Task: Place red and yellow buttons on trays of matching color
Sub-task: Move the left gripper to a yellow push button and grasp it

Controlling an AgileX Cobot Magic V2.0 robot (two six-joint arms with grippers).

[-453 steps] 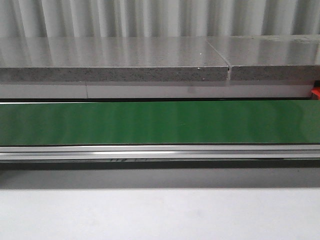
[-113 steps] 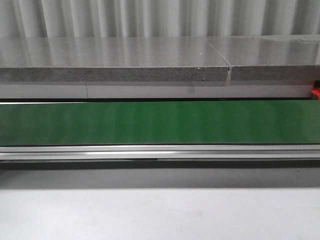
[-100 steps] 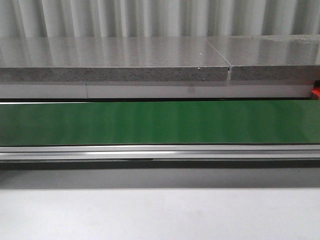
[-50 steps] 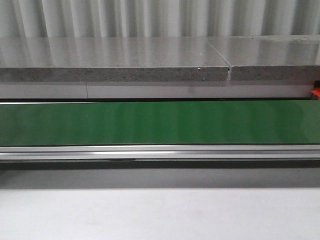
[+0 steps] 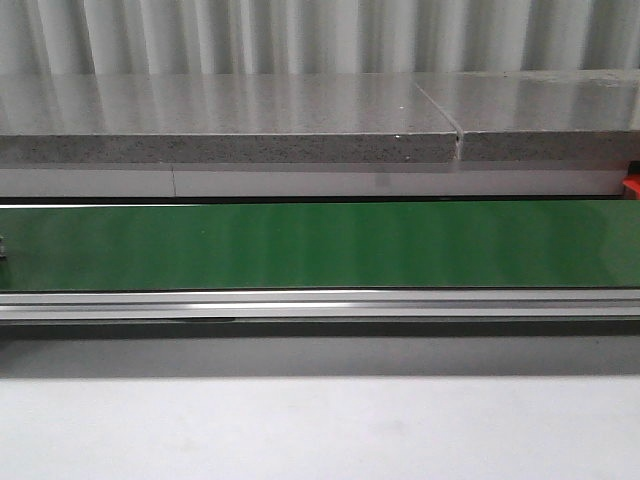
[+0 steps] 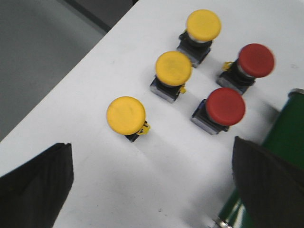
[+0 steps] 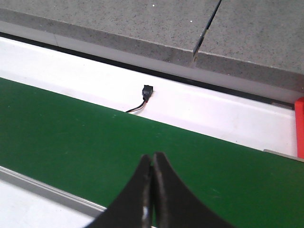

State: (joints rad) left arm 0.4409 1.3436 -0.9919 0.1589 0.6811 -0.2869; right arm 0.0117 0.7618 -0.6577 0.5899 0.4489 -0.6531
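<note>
The green belt (image 5: 320, 245) runs across the whole front view, bare but for a bit of something at the left edge, with a grey stone ledge (image 5: 230, 120) behind it and the white counter (image 5: 320, 430) in front; only part of a red tray shows, at the right edge of the right wrist view, so where yellow must go cannot be told from here. A sliver of red (image 5: 632, 188) sits at the far right edge of the front view, likely the same tray.

The buttons are all on the white counter under the left arm, beside the belt's end. Three are yellow: the nearest yellow button (image 6: 126, 115) stands alone, the middle yellow button (image 6: 174, 69) and the far yellow button (image 6: 203, 25) line up beyond it. Two are red: the near red button (image 6: 225, 106) and the far red button (image 6: 256, 60), close beside each other and next to the belt.

The left pincer (image 6: 152, 185) hangs released, its dark fingers (image 6: 35, 183) spread wide over the counter short of the cluster. The right pincer (image 7: 152, 190) is clenched on nothing, above the belt.

The step in hand looks like choosing and reaching for one button. The lone yellow one is the best pick, with free space all round. Centre the open jaws over its cap, come straight down, and close on the body under the cap so that the neighbours are not knocked
</note>
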